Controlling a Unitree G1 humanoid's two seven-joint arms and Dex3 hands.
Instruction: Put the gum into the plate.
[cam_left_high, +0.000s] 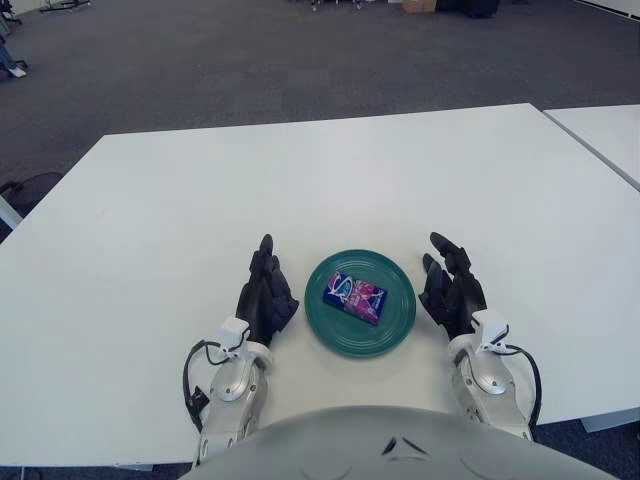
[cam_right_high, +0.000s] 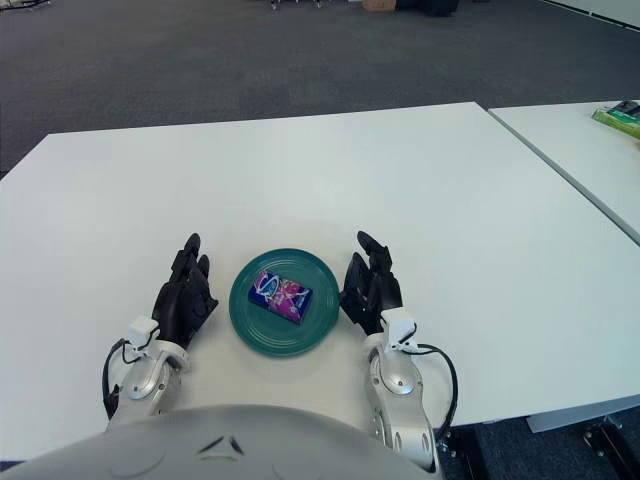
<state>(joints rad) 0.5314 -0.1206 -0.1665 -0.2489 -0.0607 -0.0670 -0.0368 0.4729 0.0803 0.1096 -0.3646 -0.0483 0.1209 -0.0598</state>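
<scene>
A blue and pink gum pack (cam_left_high: 355, 297) lies flat inside the round teal plate (cam_left_high: 396, 323) on the white table (cam_left_high: 300, 190), near its front edge. My left hand (cam_left_high: 265, 292) shows just left of the plate, fingers relaxed and empty. My right hand (cam_left_high: 452, 288) shows just right of the plate, fingers relaxed and empty. Neither hand touches the plate or the gum.
A second white table (cam_right_high: 580, 150) stands at the right across a narrow gap, with a green object (cam_right_high: 620, 117) on its far part. Dark carpet lies beyond the table's far edge.
</scene>
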